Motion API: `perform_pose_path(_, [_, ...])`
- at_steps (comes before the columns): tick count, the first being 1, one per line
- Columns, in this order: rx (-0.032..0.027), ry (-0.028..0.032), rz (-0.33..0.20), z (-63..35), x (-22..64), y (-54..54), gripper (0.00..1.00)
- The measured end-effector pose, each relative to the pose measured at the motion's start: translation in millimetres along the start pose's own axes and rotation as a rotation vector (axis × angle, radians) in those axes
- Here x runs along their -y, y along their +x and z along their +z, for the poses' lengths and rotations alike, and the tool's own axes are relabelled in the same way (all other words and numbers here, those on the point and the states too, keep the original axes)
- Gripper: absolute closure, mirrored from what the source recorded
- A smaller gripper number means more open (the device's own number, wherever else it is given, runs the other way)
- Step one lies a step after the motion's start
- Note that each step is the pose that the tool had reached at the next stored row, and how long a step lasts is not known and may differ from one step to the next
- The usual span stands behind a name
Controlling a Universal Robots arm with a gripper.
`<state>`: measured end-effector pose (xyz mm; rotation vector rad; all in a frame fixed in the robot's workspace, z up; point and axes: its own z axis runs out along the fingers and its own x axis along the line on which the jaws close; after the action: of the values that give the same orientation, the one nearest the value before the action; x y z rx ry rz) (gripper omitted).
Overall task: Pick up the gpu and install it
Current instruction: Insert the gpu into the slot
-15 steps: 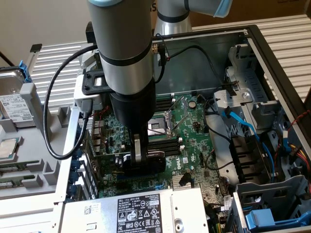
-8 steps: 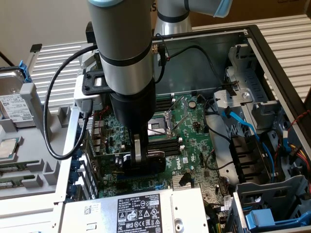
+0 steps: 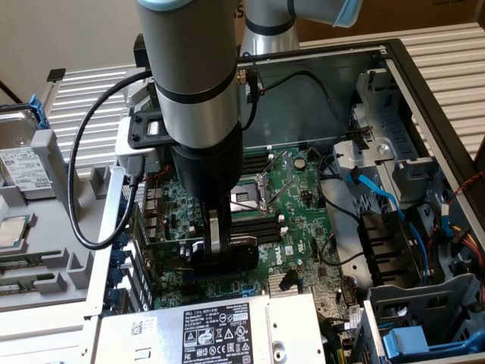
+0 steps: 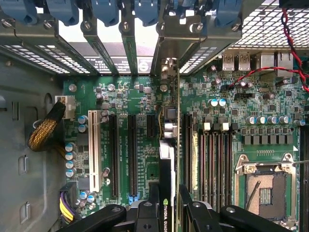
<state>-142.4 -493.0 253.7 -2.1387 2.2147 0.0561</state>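
GPU point(image 3: 227, 254) pinched edge-on between gripper point(image 3: 216, 241) fingers, held upright low over the motherboard point(image 3: 292, 205) inside the open PC case point(image 3: 318, 83), toward the case edge nearest the power supply.

Exterior view:
- Grey arm point(image 3: 193, 68) drops straight down into case, black cable point(image 3: 91, 174) looped off wrist toward the exterior view's left.
- Empty CPU socket point(image 3: 246, 199) just beyond gripper, memory slots beside it.
- Power supply point(image 3: 208, 330) with white label along near edge of case.
- Blue SATA cables point(image 3: 383, 201) and drive cage point(image 3: 424, 318) at the exterior view's right end of case.
- Case sits on slatted white surface point(image 3: 98, 95); loose hard drive point(image 3: 23, 163) and a CPU point(image 3: 15, 231) in a grey tray at the exterior view's left. Beige wall behind.

Wrist view:
- GPU point(image 4: 166, 193) seen edge-on, black with NVIDIA marking, thin board edge running toward the rear slot brackets point(image 4: 145, 34).
- Fingers point(image 4: 145, 215) clamp card from both sides, not spread past card width.
- Card lined up between black PCIe slots point(image 4: 132, 154) and memory slots point(image 4: 215, 159); seated or hovering, cannot tell.
- White PCI slot point(image 4: 94, 157), braided yellow cable point(image 4: 46, 133), blue bracket clips point(image 4: 106, 9), CPU socket point(image 4: 265, 191) all on board around it.
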Motion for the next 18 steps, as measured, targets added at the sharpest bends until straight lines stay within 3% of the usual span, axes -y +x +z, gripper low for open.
perform_pose_path(18, [0.0002,0.0001,0.0,0.3,0.0,0.0,0.74])
